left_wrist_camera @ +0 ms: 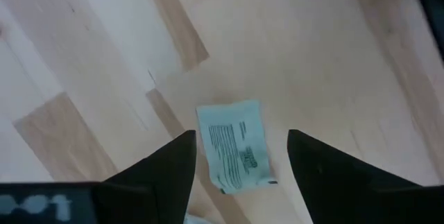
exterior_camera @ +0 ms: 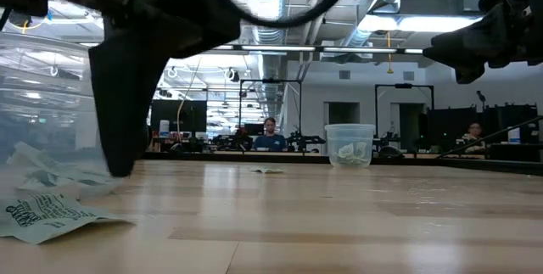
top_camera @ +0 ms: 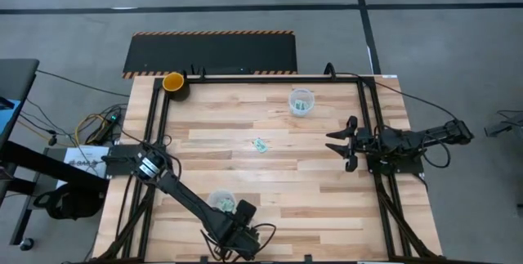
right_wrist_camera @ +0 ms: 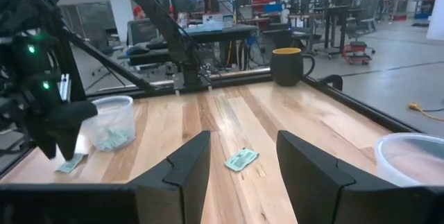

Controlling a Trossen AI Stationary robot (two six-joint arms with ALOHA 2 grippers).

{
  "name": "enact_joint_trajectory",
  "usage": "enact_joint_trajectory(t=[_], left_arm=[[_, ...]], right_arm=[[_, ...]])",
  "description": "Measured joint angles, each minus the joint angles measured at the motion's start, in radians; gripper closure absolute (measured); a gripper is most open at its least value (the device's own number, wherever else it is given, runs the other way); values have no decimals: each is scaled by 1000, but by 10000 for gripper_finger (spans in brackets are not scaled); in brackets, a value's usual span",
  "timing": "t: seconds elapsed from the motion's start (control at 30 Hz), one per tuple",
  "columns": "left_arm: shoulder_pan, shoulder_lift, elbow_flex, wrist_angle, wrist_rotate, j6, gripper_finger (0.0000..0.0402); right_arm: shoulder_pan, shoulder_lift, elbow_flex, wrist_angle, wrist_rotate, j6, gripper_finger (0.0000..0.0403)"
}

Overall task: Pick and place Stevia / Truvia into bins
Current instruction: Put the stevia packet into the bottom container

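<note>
Left pincer (left_wrist_camera: 239,156) open above one packet (left_wrist_camera: 234,145).

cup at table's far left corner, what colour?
Dark cup with a yellow-orange inside; high view shows it best.

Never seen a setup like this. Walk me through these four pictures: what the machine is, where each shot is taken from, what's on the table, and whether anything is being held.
Two dark robot arms work at a wooden table. One picture looks straight down, one looks level across the tabletop, and two come from cameras on the arms' wrists.

The left end effector is at the table's near edge, fingers open over a pale green packet lying on the wood beside a clear cup with packets in it. The right end effector waits at the right side, open and holding nothing.

Another packet lies mid-table, a second clear cup stands at the far side, and a dark cup with a yellow-orange inside sits at the far left corner.
</note>
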Motion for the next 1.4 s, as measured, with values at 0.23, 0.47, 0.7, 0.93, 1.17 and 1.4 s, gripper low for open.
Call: enact_joint_trajectory(t=[0.23,0.47,0.7,0.93,1.17,1.4], left_arm=[[0,9,-2,-11,25,0,186],[1,10,-16,9,30,-1,186],[14,10,-16,-14,39,-2,186],[31,13,-16,-14,56,3,186],[42,38,-12,-1,122,10,186],[43,40,-13,-1,124,11,192]], right_arm=[[0,7,0,-2,0,0,243],[0,5,0,-2,0,0,243],[0,5,0,-3,0,0,243],[0,5,0,-3,0,0,243],[0,4,0,-1,0,0,243],[0,4,0,0,0,0,243]])
